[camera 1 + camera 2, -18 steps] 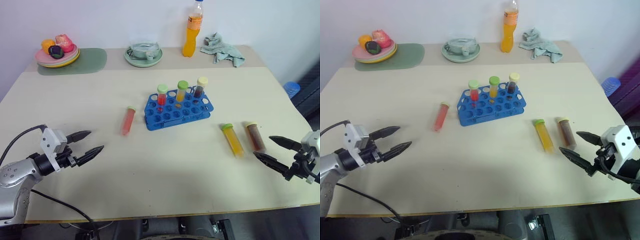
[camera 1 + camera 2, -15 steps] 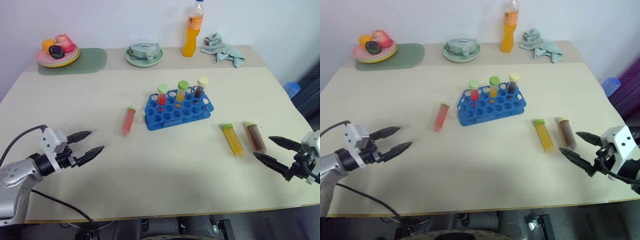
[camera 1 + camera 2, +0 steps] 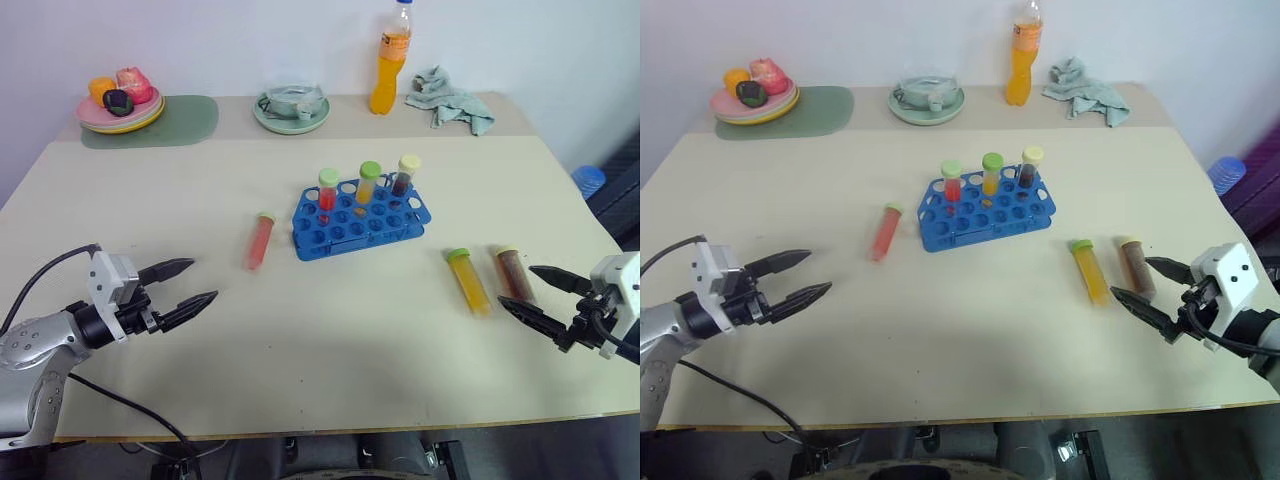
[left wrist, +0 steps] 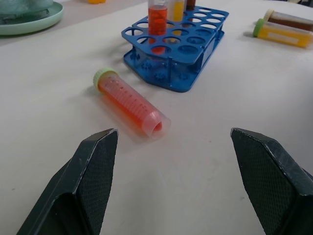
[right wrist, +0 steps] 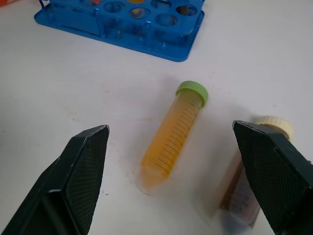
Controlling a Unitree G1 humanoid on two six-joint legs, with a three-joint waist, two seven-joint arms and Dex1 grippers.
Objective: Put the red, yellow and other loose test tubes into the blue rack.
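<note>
Since the earlier frame your right gripper (image 3: 1152,288) has crept in toward the two tubes on the right, while the tubes and rack lie where they did. Nearest you, both grippers hover over the table (image 3: 330,330) with jaws spread wide and nothing between them; the left gripper (image 3: 192,285) sits at the near left, and the right arm is cut off by the frame edge. Just beyond the right fingertips lie the yellow tube (image 3: 467,281) with a green cap and, a clear gap away from it on the right, the brown tube (image 3: 511,273), whose tip the wrist view cuts off. Left of centre the red tube (image 3: 258,241) lies on its side near the blue rack (image 3: 360,218), which holds three upright tubes in its far row. Farthest off stand a dish (image 3: 292,108), an orange bottle (image 3: 385,60), a cloth (image 3: 452,97) and a plate (image 3: 120,104) of hard-to-identify food.
</note>
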